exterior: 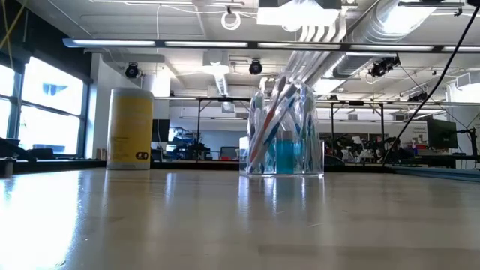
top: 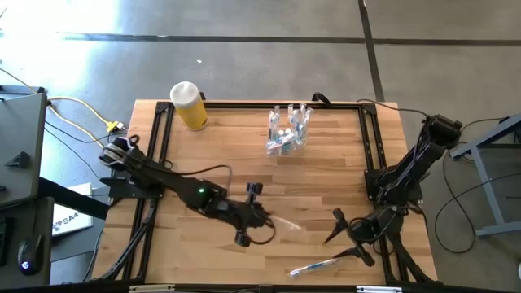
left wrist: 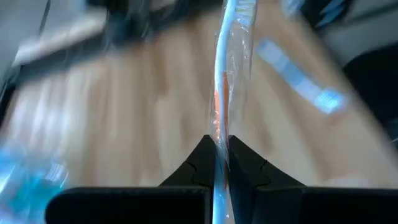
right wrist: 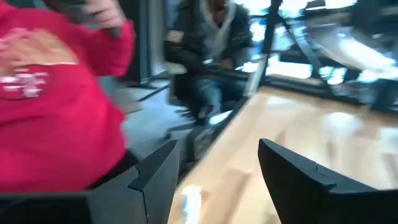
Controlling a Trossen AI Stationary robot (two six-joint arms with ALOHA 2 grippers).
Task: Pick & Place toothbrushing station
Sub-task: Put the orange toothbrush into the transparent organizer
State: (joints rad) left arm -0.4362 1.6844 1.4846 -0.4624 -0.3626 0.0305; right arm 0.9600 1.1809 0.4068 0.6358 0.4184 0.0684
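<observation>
Left tool (left wrist: 221, 163): I pinch a wrapped toothbrush (left wrist: 231, 68) by its end; light, slippery, bendy.
Right tool (right wrist: 217, 165): released, at 5 o'clock over the table (top: 326, 175).

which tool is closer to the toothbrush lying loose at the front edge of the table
Right. The right tool hangs open well above the loose toothbrush; the left tool, shut on another toothbrush, sits farther toward the table's middle.

One camera hangs high and looks straight down on the whole table (top: 244, 163). One sits low on the table top, looking flat across at the cup (exterior: 285, 131), which the high camera sees at 12 o'clock. Each arm has a close camera looking out past its own fingers.
</observation>
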